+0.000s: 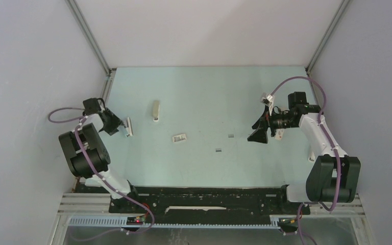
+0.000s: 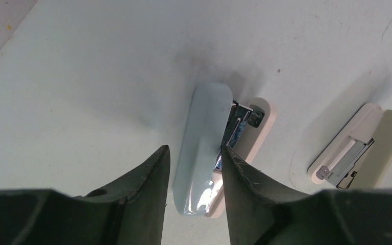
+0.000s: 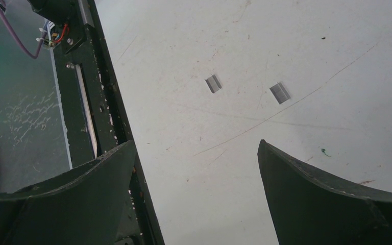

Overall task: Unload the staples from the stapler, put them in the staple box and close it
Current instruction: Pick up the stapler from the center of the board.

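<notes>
Stapler (image 2: 204, 127) — between left end effector (image 2: 194, 149) jaws

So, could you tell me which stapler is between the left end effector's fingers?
The bright, glossy white stapler; the duller beige one lies apart, outside the fingers.

No text, brand, number or sign can be read in any view. The small white box (image 1: 179, 138) on the table (image 1: 209, 92) carries darker print, too small to make out. The stapler (image 2: 199, 148) shows no legible lettering on its glossy shell. Pale scratch marks (image 3: 28, 115) beyond the table's edge form no characters.
</notes>
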`<state>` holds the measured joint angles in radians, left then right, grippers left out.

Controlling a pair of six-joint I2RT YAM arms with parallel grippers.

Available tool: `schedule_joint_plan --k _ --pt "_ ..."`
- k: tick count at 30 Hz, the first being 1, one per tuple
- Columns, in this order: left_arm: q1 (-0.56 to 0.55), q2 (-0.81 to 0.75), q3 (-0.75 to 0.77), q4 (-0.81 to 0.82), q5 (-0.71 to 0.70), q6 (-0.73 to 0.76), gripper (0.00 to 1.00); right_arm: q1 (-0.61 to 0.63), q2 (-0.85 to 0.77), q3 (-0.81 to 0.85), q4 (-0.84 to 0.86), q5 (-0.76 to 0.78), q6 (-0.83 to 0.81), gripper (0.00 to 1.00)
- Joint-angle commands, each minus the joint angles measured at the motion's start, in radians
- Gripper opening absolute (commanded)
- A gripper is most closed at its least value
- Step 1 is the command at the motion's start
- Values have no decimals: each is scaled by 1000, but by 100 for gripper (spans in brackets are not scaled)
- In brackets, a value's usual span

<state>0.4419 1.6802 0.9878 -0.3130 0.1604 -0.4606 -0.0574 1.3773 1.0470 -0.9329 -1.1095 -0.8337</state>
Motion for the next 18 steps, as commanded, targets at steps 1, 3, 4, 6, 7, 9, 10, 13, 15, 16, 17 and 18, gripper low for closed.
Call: schedule_joint_plan --k 1,3,4,6,7,9,10,13,15,16,17,18 --pt "7 20 72 -18 -9 35 46 4 9 10 -13 -30 -26 100" --pt "7 29 78 -23 -4 39 46 4 9 9 -13 -30 -28 100" --pt "7 33 82 -24 -3 42 46 4 10 10 -13 -30 -27 100" --pt "6 43 90 -28 0 47 45 5 10 9 -15 -32 -28 100" --pt "6 47 94 -31 0 49 45 5 10 10 -15 -31 -28 100" --pt "6 56 102 -38 4 51 45 7 9 10 -15 -33 -28 100" --pt "5 59 105 -37 6 52 44 7 11 10 -15 -32 -28 100" --pt "2 65 106 -40 6 57 40 9 11 10 -15 -33 -28 100" --pt "-3 70 107 -41 4 63 39 10 11 10 -16 -33 -29 100" --pt "-4 74 107 -43 3 66 37 11 12 10 -16 -33 -28 100" --pt "-8 75 107 -44 2 69 36 11 11 10 -17 -33 -29 100" --pt "-10 77 108 -46 0 72 36 11 11 9 -17 -36 -28 100"
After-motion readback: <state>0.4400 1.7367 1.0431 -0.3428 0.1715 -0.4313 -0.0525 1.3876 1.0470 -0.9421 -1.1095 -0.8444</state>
